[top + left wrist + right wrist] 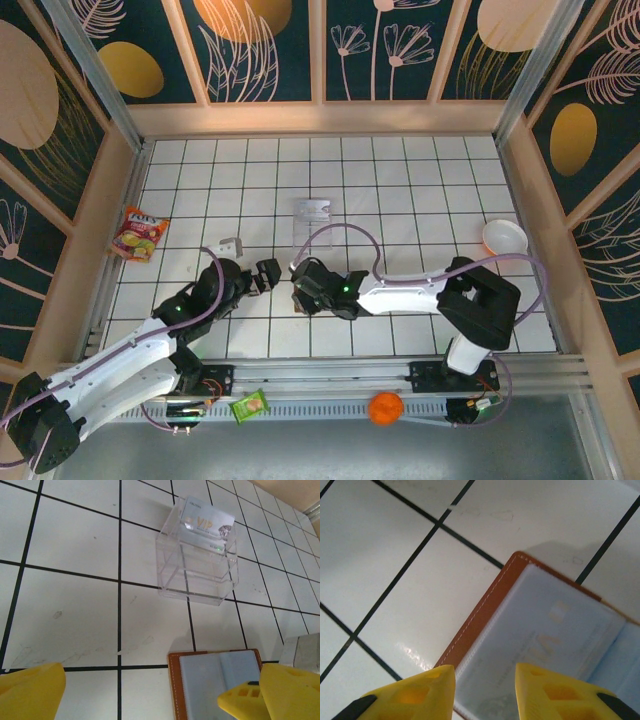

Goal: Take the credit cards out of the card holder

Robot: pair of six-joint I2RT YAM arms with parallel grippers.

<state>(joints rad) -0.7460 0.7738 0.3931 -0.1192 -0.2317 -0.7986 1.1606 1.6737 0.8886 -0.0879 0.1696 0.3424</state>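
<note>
The card holder (220, 680) lies open on the white tiles, brown leather round a pale grey-blue lining. One credit card (555, 635) with gold lettering shows through its clear sleeve. My right gripper (485, 692) hovers over the holder's near corner. Its yellow fingers (415, 697) stand apart with the sleeve's edge in the gap and grip nothing. My left gripper (150, 700) is wide open, to the left of the holder. Another credit card (207, 522) stands in the clear tray (197, 560). In the top view both grippers (265, 275) (300, 285) meet at mid-table.
The clear tray (313, 215) sits just beyond the grippers. A snack packet (140, 233) is at the left wall and a white bowl (504, 237) at the right. A green packet (249, 405) and an orange ball (385, 408) rest on the front rail.
</note>
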